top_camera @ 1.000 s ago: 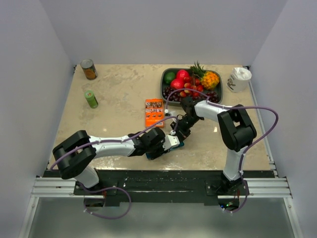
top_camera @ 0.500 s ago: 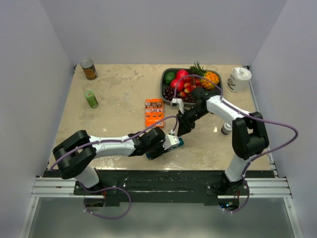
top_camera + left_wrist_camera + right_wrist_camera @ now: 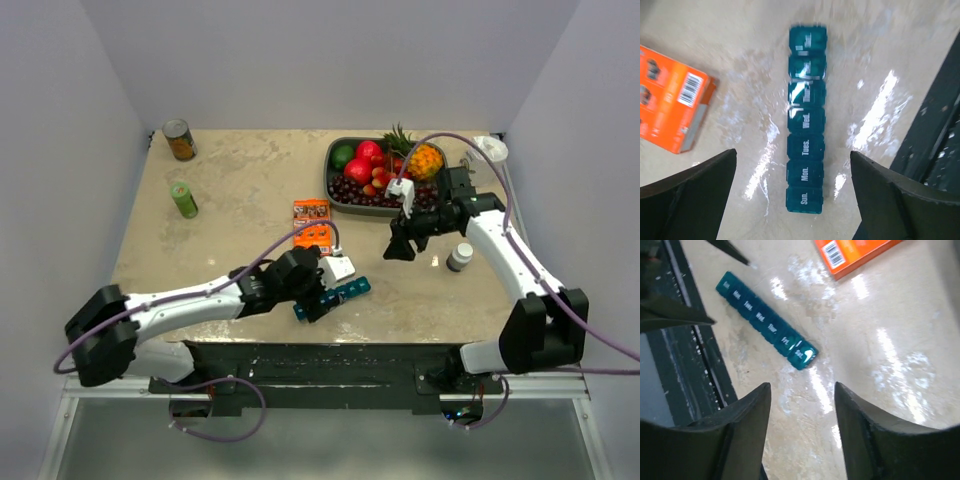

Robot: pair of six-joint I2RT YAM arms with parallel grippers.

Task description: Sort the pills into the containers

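The containers form one teal strip of day-labelled compartments, all lids shut, lying flat on the table near its front edge. My left gripper hangs open over the strip's Sun. end, its fingers wide on either side and not touching it. My right gripper is raised to the right of the strip, open and empty, with the containers lying ahead of it. No pills are in view.
A small white bottle stands right of the right gripper. An orange box lies behind the strip. A fruit tray sits at the back, two cans at back left, a white cup at back right.
Both grippers have opened and let go of the strip. The right arm has lifted and swung away to the right, uncovering the white bottle. The left arm has lifted a little.
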